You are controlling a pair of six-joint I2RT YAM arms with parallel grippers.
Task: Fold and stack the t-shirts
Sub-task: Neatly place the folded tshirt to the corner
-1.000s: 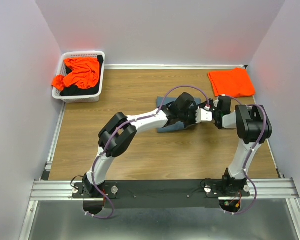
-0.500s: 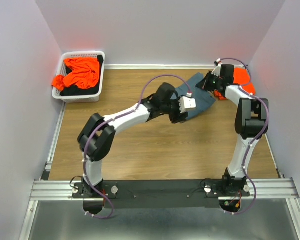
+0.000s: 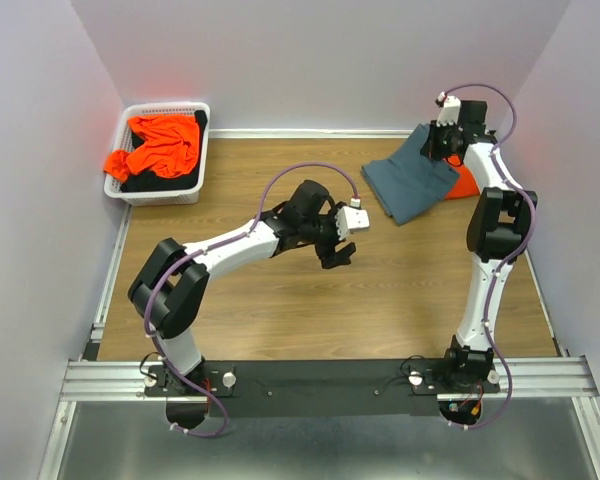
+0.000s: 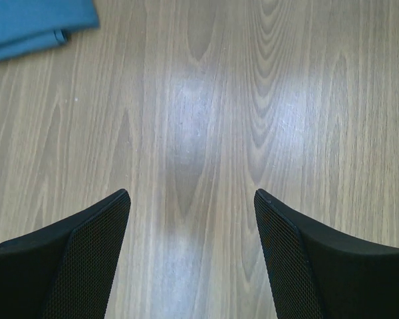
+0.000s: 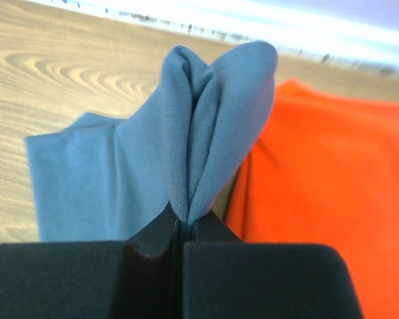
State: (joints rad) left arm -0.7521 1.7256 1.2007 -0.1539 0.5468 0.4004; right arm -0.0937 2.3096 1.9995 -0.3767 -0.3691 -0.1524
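Observation:
The folded slate blue-grey t-shirt (image 3: pixel 408 185) (image 5: pixel 113 179) lies at the far right, its right edge lifted over a folded orange t-shirt (image 3: pixel 467 181) (image 5: pixel 319 179). My right gripper (image 3: pixel 443 141) (image 5: pixel 185 219) is shut on a bunched fold of the blue-grey shirt, above the orange one. My left gripper (image 3: pixel 341 247) (image 4: pixel 191 194) hangs open over bare wood at the table's middle, holding nothing; a corner of the blue-grey shirt (image 4: pixel 33 23) shows ahead of it to the right. Another orange t-shirt (image 3: pixel 162 145) lies crumpled in the basket.
A white slotted basket (image 3: pixel 162 194) stands in the far left corner, with dark cloth under the orange shirt. Pale walls close the table at left, back and right. The arms' mounting rail (image 3: pixel 330 378) runs along the near edge.
My left gripper opened, let go of the blue-grey shirt and drew back to the left. My right gripper carried the shirt to the far right, over the folded orange one.

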